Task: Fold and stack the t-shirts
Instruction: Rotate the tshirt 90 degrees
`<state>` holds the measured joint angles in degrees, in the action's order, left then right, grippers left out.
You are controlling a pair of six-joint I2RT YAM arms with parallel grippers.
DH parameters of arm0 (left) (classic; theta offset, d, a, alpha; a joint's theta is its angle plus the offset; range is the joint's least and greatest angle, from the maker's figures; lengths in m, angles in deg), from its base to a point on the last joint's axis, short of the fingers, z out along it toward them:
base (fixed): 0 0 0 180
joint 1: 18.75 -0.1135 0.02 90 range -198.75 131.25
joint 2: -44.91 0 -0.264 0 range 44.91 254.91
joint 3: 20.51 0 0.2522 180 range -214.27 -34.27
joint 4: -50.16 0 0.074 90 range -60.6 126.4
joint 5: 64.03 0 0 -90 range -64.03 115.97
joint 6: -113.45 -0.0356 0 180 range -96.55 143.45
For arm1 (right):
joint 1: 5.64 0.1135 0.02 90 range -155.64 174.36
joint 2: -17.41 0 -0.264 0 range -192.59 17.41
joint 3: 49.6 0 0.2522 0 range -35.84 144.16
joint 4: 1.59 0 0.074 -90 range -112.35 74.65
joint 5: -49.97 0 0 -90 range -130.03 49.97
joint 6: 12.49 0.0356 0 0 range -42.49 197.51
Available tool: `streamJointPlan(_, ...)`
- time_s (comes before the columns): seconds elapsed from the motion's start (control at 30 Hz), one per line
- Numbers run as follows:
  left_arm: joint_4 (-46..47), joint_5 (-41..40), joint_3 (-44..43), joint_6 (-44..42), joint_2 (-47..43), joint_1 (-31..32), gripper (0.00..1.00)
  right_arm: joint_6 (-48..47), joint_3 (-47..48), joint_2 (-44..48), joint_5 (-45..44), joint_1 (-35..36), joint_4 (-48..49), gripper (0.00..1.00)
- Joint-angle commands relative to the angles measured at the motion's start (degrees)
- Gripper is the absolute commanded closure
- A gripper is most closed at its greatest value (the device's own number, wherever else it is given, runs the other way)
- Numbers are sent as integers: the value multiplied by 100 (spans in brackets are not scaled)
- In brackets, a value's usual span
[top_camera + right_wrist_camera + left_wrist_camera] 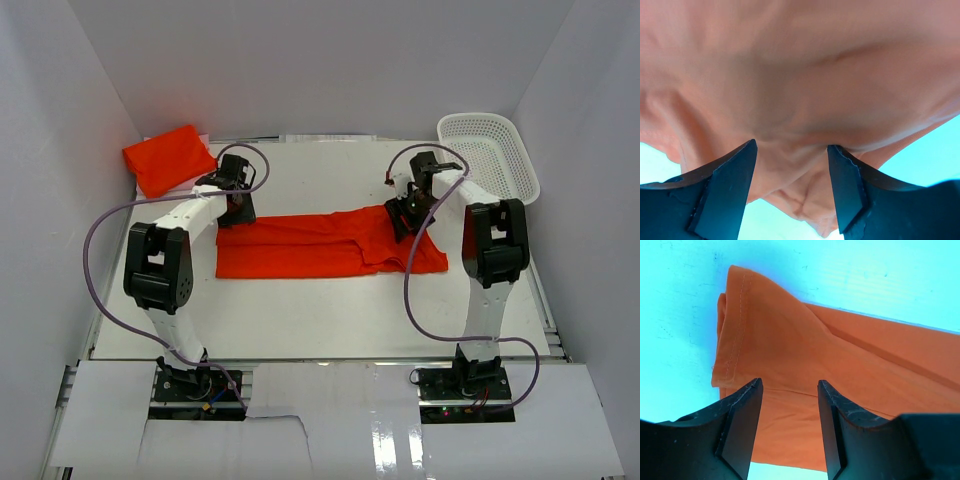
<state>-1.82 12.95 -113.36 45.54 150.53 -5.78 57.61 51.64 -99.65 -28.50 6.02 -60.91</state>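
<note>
T-shirt (300, 250) lies half-folded — left gripper (789, 385) and right gripper (792, 146) spread over it; single-layer pinch could drag folds apart.

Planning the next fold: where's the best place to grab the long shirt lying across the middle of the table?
Probably its two short ends, from above: the shirt lies flat as a long strip, and the left gripper and right gripper, both open, hover over those ends.

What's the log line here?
spread t-shirt: centre | left jaws: open, its left end | right jaws: open, right end | folded t-shirt: far left
</note>
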Motion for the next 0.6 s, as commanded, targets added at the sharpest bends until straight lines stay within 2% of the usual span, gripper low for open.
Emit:
streamJointPlan(0.0,323,-210,131,-55,-227,4,41,-14,812,-230,-133,20,-251,35)
streamJointPlan(0.27,385,-324,60,-117,-68,12,41,21,1604,-546,-177,20,-436,34)
streamJointPlan(0.57,622,-491,262,-117,116,4,41,21,1614,-1170,-449,12,-208,34)
